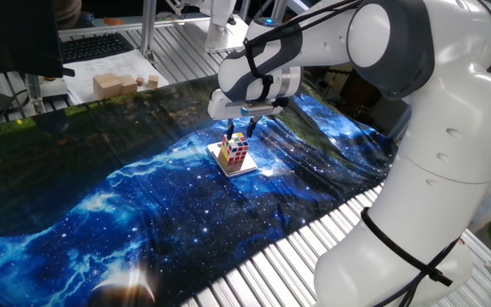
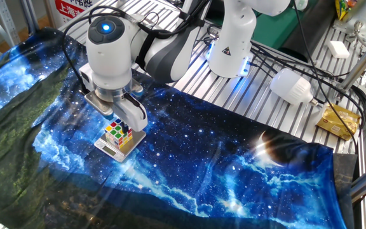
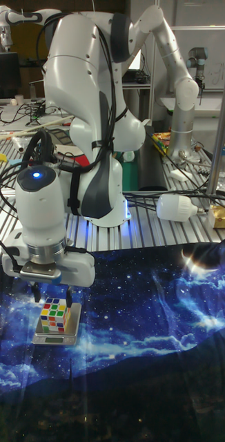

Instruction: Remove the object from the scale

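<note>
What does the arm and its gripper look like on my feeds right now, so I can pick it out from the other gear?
A glossy white arm with rounded links, dark grey joint bands and black cables strapped alongside. The wrist cap shows a glowing blue light. The gripper has a white body and two slim black fingers.
</note>
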